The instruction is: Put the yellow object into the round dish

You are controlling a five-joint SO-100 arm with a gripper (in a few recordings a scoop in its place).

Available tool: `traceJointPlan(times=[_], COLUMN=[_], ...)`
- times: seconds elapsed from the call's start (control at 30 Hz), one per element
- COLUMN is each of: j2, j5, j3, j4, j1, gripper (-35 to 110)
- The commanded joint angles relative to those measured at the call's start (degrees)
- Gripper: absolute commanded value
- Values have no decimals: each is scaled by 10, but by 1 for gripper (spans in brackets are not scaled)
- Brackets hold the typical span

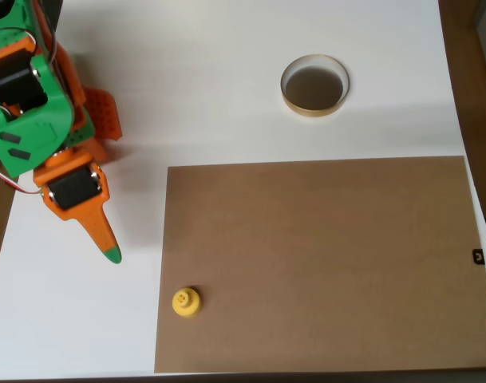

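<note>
Yellow object (186,302), a small bright plastic piece with a round base and a narrower knob on top, stands upright near the bottom of the overhead view, at the left edge of a brown cardboard sheet (322,263); the sheet is a large rectangle lying flat on the white bench (211,80), covering most of the lower right part of the picture; nothing else rests on the sheet. Up and to the left of the yellow piece, well apart from it, the tool (105,243) hangs over bare white bench; it is orange with a green tip, pointing down and to the right in the picture; only one tapered finger shows clearly, so I cannot tell how far it is open; it holds nothing. The green and orange arm (31,112) runs from it to the upper left corner. Farthest off, near the top and right of centre, the round dish (314,85) sits on the white bench just beyond the sheet's upper edge; its rim is tan and its inside dark.
</note>
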Motion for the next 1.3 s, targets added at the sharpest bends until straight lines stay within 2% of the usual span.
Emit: traceJointPlan(times=[0.0,0.13,0.27,0.37,0.47,0.63,0.8,0.93,1.27], j2=[8,8,8,8,8,8,8,8,8], j5=[-490,-265,-238,-149,-107,-25,24,25,34], j3=[44,-18,-11,-16,4,-4,-9,-9,-10], j4=[134,78,54,33,15,25,40,41,41], j1=[-286,-128,-104,-47,-11,-3,17,16,27], gripper=[4,4,3,3,3,4,4,8,3])
